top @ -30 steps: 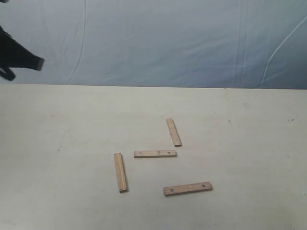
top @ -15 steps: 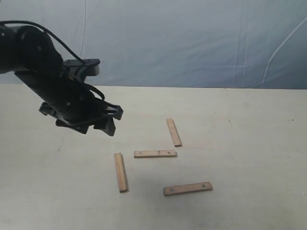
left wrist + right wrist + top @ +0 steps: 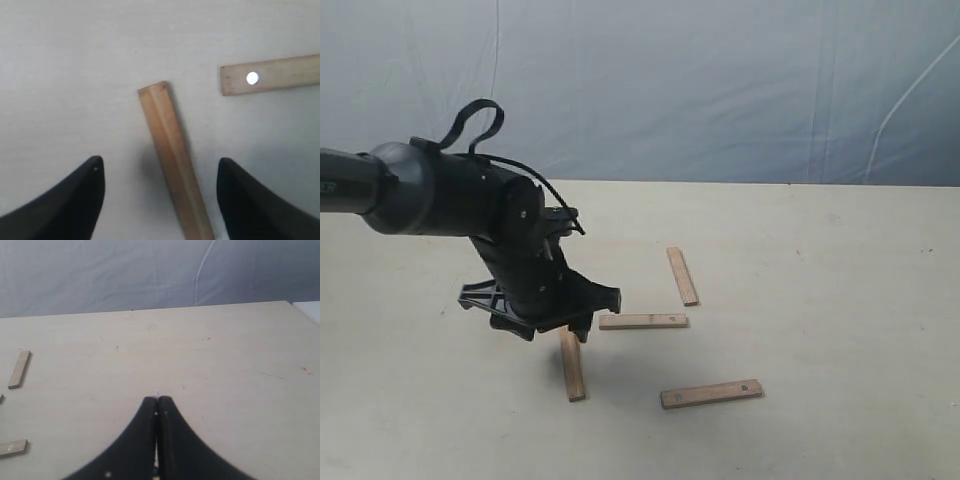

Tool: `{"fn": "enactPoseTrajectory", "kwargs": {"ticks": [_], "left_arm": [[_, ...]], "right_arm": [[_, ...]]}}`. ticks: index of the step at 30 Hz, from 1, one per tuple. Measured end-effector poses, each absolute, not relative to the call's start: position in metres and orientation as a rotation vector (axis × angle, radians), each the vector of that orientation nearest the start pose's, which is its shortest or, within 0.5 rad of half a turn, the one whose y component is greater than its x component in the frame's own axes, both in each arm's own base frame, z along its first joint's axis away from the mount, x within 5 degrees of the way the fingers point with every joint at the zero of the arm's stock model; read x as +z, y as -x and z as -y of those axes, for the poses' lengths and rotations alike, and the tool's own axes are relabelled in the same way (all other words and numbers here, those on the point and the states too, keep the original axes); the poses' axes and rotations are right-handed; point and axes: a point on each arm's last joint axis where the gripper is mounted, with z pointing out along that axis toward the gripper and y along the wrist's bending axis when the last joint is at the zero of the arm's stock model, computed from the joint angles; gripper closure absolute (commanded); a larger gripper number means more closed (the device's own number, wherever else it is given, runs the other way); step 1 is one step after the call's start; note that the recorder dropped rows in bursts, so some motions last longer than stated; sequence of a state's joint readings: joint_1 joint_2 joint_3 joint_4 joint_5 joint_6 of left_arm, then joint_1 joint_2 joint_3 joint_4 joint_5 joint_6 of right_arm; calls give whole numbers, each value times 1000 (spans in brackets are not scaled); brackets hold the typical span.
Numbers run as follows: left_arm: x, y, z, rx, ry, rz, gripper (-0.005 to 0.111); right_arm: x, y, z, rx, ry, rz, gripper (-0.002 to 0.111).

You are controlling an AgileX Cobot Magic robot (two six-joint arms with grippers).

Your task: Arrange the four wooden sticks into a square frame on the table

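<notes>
While the left gripper (image 3: 555, 322) hangs low over the table (image 3: 840, 300), its jaws are spread wide and holding nothing. In the left wrist view the gripper (image 3: 159, 167) straddles one slat, the left stick (image 3: 170, 160), with a clear gap to each dark finger (image 3: 75, 200), so nothing's touching it. I can't tell whether the fingertips are actually down on the tabletop.

The four wooden sticks all lie flat and loose in the exterior view, none touching another. Put the dial on the middle stick (image 3: 643, 321), which lies crosswise:
- the left stick (image 3: 573, 370) is at about 8 o'clock, running nearly front to back, with its far end tucked under the gripper
- the tilted stick (image 3: 682, 276) is at about 1 o'clock, just off the middle one's right end
- the near stick (image 3: 711, 393) is at about 5 o'clock (small dark holes near its ends)

The left wrist camera also catches the end of the middle stick (image 3: 285, 74), close to the left stick's end but apart from it.

The right gripper (image 3: 157, 401) has its fingers pressed together on nothing, above bare table. Its camera sees the tilted stick (image 3: 19, 369) and the end of the near stick (image 3: 12, 447) off at the edge.
</notes>
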State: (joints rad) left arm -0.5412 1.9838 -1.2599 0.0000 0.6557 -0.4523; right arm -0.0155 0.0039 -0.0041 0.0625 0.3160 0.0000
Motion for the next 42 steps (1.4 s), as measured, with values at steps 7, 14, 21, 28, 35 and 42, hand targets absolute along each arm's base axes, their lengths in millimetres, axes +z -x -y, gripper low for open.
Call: {"fn": "enactPoseTrajectory", "kwargs": {"ticks": [7,14,21,28,35,42], "left_arm": [[128,-338,206,-214,-52,-2882,46],[118,-338,210,-203,-56,-2900,89],[119,-338,212,-216,-57,-2896,107],[154,-334,221,-266,-74,-2861,107],[165,-322,245,-390,-24,-2819,107],[159,-322,253,-433,42,-2811,107]], "right_arm": [[186,-54,-1,49,-53,-1798,108],[186,-54,-1,49,-53,-1798,108],[186,-54,-1,49,-53,-1798,108],[186,-54,-1,49,-53,-1798,108],[186,-54,-1,49,-53,-1798,108],[186,-54,-1,49,-53,-1798,108]]}}
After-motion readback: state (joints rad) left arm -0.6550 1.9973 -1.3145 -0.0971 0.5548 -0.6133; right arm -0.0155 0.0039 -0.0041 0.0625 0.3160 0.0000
